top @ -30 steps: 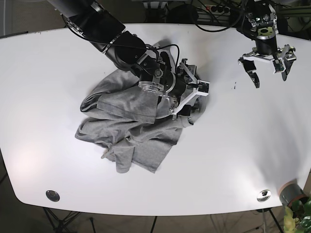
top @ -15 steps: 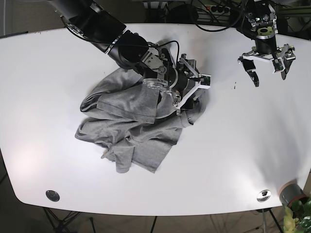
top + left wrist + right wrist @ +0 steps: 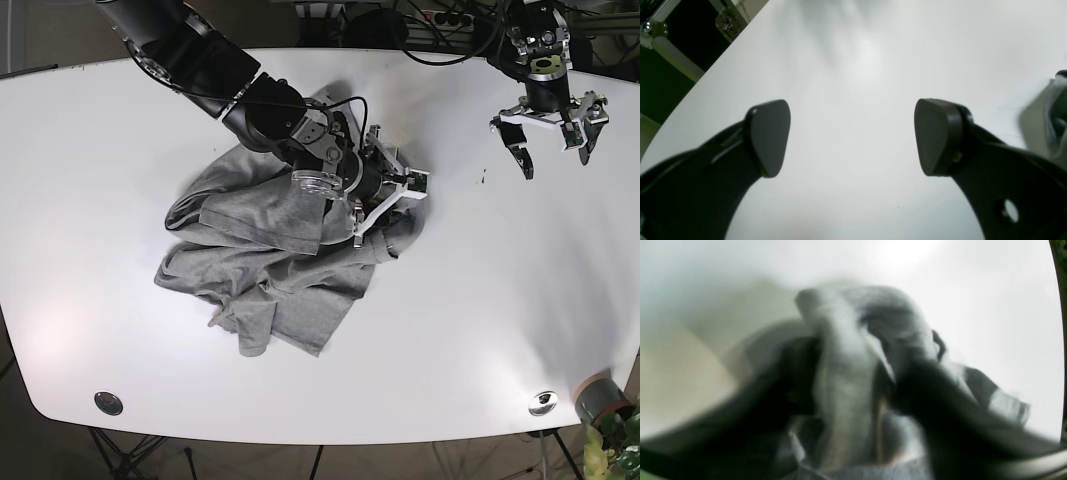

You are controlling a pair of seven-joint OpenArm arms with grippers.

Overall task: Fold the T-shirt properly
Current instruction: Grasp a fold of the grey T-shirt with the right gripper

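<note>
A grey T-shirt (image 3: 275, 265) lies crumpled in a loose heap on the white table (image 3: 470, 300), left of centre in the base view, with overlapping folds and a hem or sleeve trailing toward the near edge. The right gripper (image 3: 385, 200) is down at the upper right corner of the heap, its black arm reaching in from the upper left of that view. In the right wrist view the picture is heavily blurred, but a thick bunch of grey fabric (image 3: 846, 373) stands between the two dark fingers (image 3: 933, 386), so the claw is closing on a fold of the shirt; exactly which part of the garment is between them cannot be told. The left gripper (image 3: 552, 135) hangs above bare table at the far right corner, well apart from the shirt. Its wrist view shows the two black pads (image 3: 768, 136) spread wide with nothing but white tabletop between them, and only a blurred sliver of something grey at the right edge of that frame. Two round metal fittings are set into the table near its front edge, one at the left (image 3: 108, 403) and one at the right (image 3: 543, 402). A small dark mark (image 3: 484, 178) sits on the surface just left of the left gripper in the base view. A potted plant (image 3: 605, 420) shows beyond the table's near right corner.
</note>
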